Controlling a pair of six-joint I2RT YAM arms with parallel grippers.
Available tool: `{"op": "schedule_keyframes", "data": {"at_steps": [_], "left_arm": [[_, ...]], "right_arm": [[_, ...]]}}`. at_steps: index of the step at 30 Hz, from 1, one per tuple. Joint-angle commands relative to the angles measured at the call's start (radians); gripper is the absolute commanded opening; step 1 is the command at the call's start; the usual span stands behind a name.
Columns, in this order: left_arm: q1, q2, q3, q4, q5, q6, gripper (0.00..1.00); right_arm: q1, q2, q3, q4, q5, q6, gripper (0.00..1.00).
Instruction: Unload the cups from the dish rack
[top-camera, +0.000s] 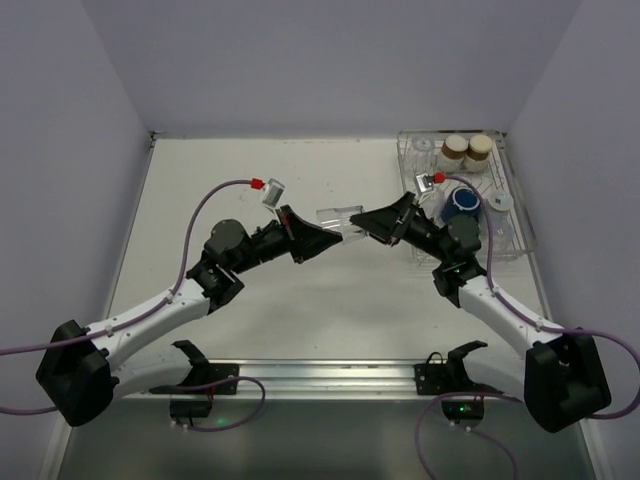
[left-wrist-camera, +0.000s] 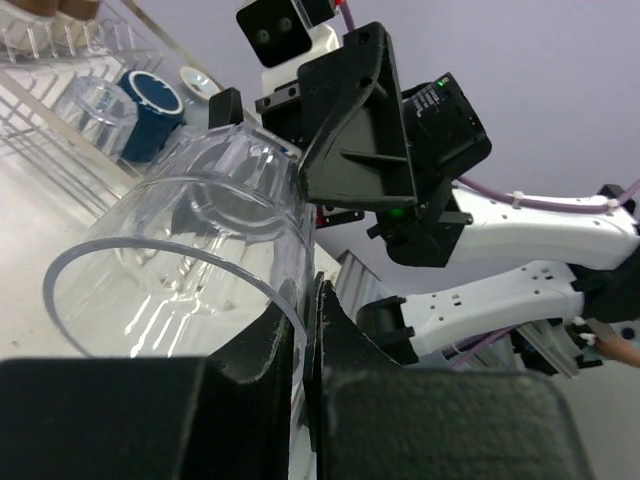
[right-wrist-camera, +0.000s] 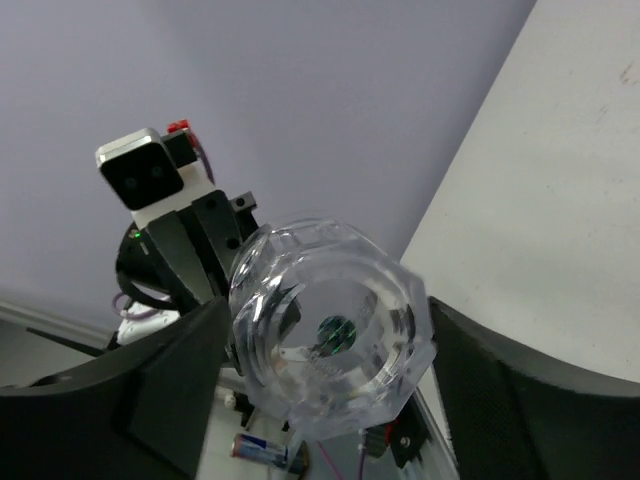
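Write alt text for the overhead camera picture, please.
The left fingers grip and right fingers release one clear glass tumbler at centre. Far right, a silver wire dish rack holds a dark blue mug and two cream cups.

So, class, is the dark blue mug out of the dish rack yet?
No, the dark blue mug sits inside the dish rack, within its wire walls.

The top view looks down from behind both arms across the whole counter (top-camera: 250, 300), with the dish rack (top-camera: 520, 215) at upper right. The left wrist view peers closely along the left hand (left-wrist-camera: 305, 300) toward the right arm (left-wrist-camera: 520, 230). The right wrist view faces along the right hand (right-wrist-camera: 325, 340) toward the left arm. All share the clear tumbler (top-camera: 338, 218).
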Motion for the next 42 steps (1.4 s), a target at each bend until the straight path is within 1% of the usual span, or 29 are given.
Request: {"op": "schedule_keyframes", "data": {"at_steps": [1,2,3,4,5,6,7,8,9,10,11,12,13,15,17,19,20,21,23,26,32,34,35,36,38,39,41,42], "left_arm": [[-0.001,-0.030,0.071,-0.131,-0.223,0.149,0.00],[-0.001,-0.027,0.096,-0.188,-0.262,0.194,0.00],[-0.001,-0.019,0.157,-0.324,-0.308,0.216,0.00],[-0.001,-0.005,0.194,-0.416,-0.418,0.233,0.00],[-0.001,0.039,0.238,-0.507,-0.480,0.257,0.00],[0.002,0.061,0.299,-0.656,-0.524,0.274,0.00],[0.002,0.093,0.318,-0.706,-0.580,0.302,0.00],[0.006,0.105,0.332,-0.742,-0.606,0.314,0.00],[0.014,0.119,0.341,-0.774,-0.630,0.328,0.00],[0.025,0.133,0.369,-0.846,-0.672,0.339,0.00],[0.054,0.169,0.387,-0.885,-0.684,0.357,0.00],[0.074,0.191,0.427,-0.959,-0.683,0.370,0.00],[0.091,0.232,0.448,-1.000,-0.683,0.394,0.00],[0.147,0.268,0.502,-1.091,-0.675,0.423,0.00],[0.213,0.321,0.534,-1.147,-0.657,0.469,0.00],[0.262,0.384,0.573,-1.207,-0.631,0.517,0.00],[0.319,0.407,0.587,-1.225,-0.611,0.529,0.00],[0.345,0.435,0.608,-1.251,-0.588,0.538,0.00],[0.400,0.504,0.616,-1.261,-0.560,0.557,0.00],[0.430,0.578,0.625,-1.271,-0.513,0.560,0.00],[0.456,0.647,0.623,-1.288,-0.552,0.566,0.00],[0.462,0.661,0.623,-1.287,-0.557,0.568,0.07],[0.463,0.662,0.628,-1.288,-0.559,0.569,0.13],[0.463,0.664,0.631,-1.290,-0.559,0.568,0.28],[0.463,0.651,0.636,-1.288,-0.563,0.568,0.45],[0.463,0.644,0.637,-1.290,-0.580,0.569,0.59],[0.463,0.616,0.645,-1.291,-0.605,0.577,0.69],[0.463,0.602,0.645,-1.290,-0.637,0.580,0.80]], "right_arm": [[0.020,0.012,-0.015,0.006,-0.035,-0.020,0.89],[0.020,0.005,-0.009,-0.102,-0.029,-0.081,0.98],[0.020,-0.006,0.008,-0.158,-0.001,-0.113,0.99],[0.018,-0.020,0.013,-0.210,0.020,-0.145,0.99],[0.020,-0.050,0.013,-0.298,0.043,-0.200,0.99],[0.020,-0.069,0.019,-0.346,0.101,-0.228,0.99],[0.020,-0.087,0.022,-0.405,0.135,-0.262,0.99],[0.020,-0.119,0.026,-0.507,0.167,-0.323,0.99],[0.020,-0.135,0.026,-0.543,0.200,-0.350,0.99],[0.020,-0.149,0.025,-0.572,0.250,-0.376,0.99],[0.020,-0.175,0.025,-0.636,0.272,-0.423,0.99],[0.020,-0.186,0.034,-0.670,0.293,-0.446,0.99],[0.020,-0.193,0.040,-0.704,0.322,-0.469,0.99],[0.020,-0.215,0.056,-0.779,0.338,-0.524,0.99],[0.020,-0.230,0.059,-0.839,0.358,-0.563,0.99],[0.020,-0.255,0.045,-0.849,0.369,-0.595,0.99],[0.020,-0.262,0.039,-0.850,0.372,-0.600,0.99],[0.020,-0.273,0.027,-0.847,0.376,-0.604,0.99],[0.020,-0.273,0.023,-0.852,0.384,-0.618,0.99],[0.020,-0.273,0.023,-0.861,0.395,-0.640,0.99],[0.021,-0.291,0.011,-0.862,0.412,-0.654,0.99],[0.021,-0.299,0.008,-0.861,0.419,-0.660,0.99],[0.021,-0.304,0.004,-0.858,0.425,-0.660,0.99],[0.020,-0.302,0.003,-0.859,0.431,-0.661,0.99],[0.021,-0.298,0.002,-0.859,0.447,-0.663,0.99],[0.020,-0.295,0.002,-0.861,0.450,-0.663,0.99],[0.021,-0.288,0.002,-0.867,0.468,-0.667,0.99],[0.020,-0.284,0.003,-0.867,0.476,-0.669,0.99]]}}
